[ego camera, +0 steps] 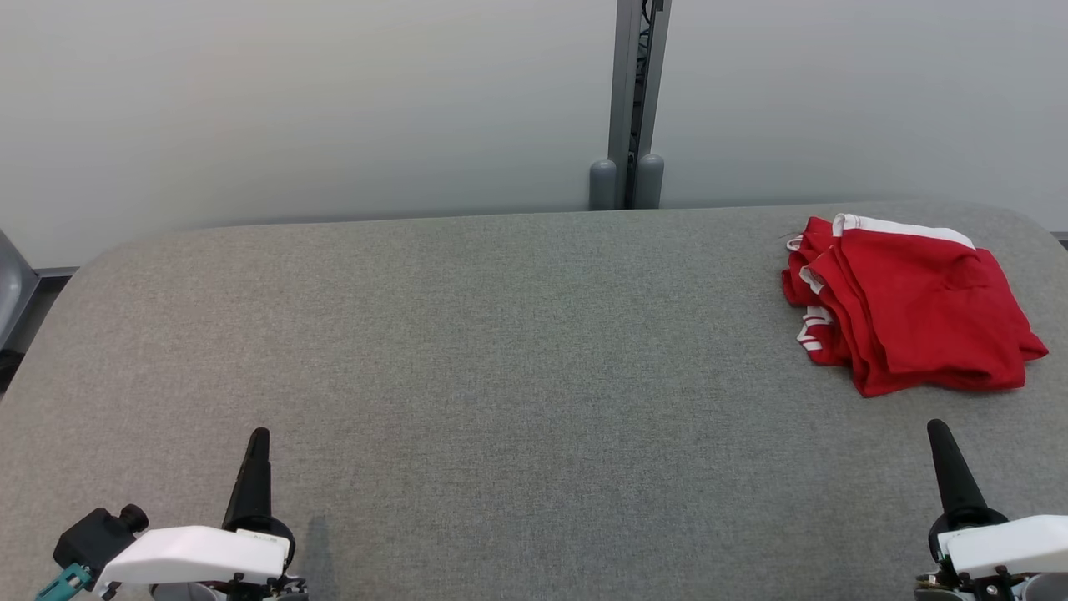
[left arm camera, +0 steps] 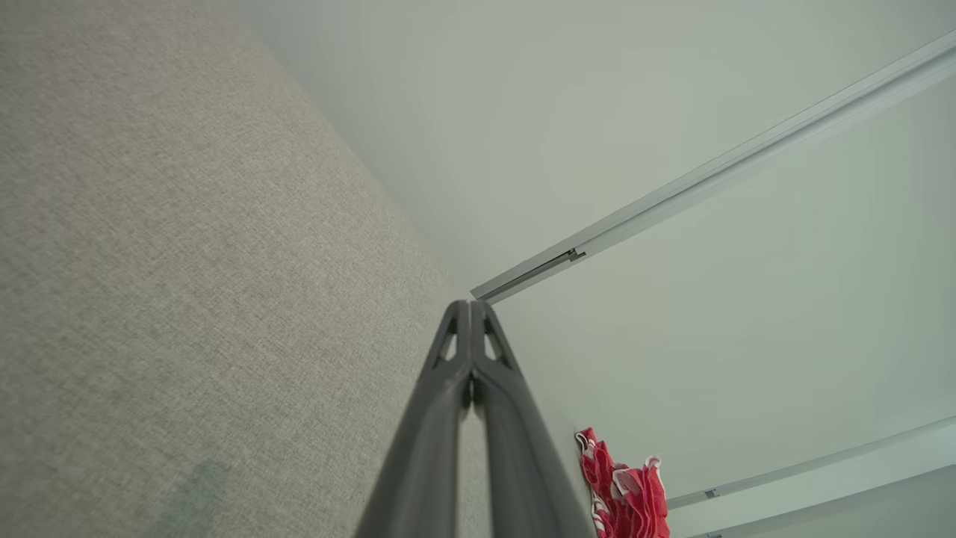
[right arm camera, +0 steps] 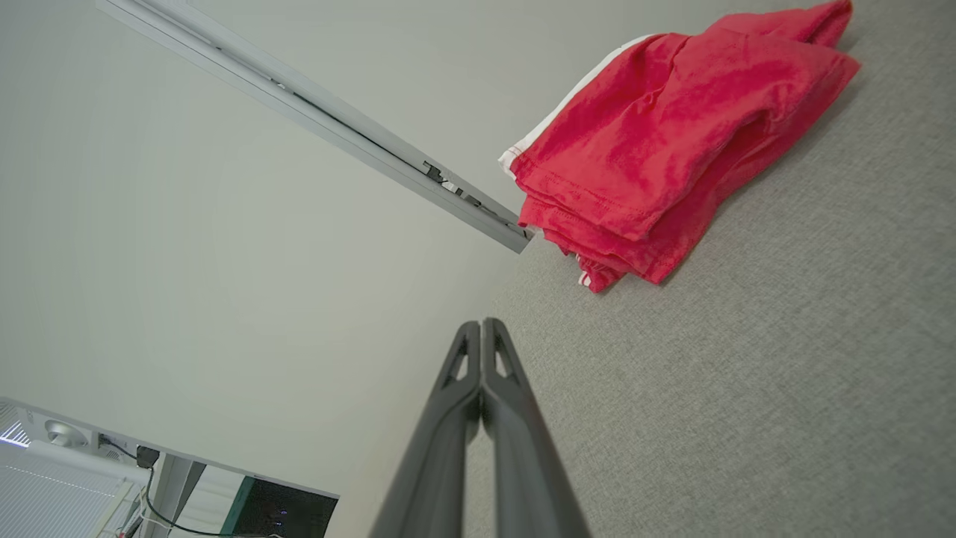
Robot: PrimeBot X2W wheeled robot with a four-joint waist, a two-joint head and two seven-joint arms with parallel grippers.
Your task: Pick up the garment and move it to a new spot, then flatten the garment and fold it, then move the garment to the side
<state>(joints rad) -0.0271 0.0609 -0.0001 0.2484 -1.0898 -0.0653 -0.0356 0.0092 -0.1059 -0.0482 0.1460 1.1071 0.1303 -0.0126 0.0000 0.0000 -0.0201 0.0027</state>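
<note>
pincers both have their fingers pressed together on nothing: the left pincer (ego camera: 259, 438) at the lower left of the head view, the right pincer (ego camera: 938, 432) at the lower right, each pointing up the frame over the grey cloth-covered counter (ego camera: 501, 351)

up-frame from the right pincer, near it but not touching, the red garment (ego camera: 914, 305) lies in the upper right of the head view, close to the counter's far edge and well apart from the left pincer. it sits as a loose, bunched stack of layers with white trim along its far and left sides. in the right wrist view its stitched hems pile up along the edge facing the fingers

it looks like thin, soft cloth: light, limp, not fragile, and likely to sag and fall open once lifted. the counter's woven cover may drag on it a little. the stacked hem edge nearest the right pincer seems the best hold, being thicker and less slippery. a pinch on the top layer alone would probably let the rest peel away, so the fingers should part and close low, through the whole stack
</note>
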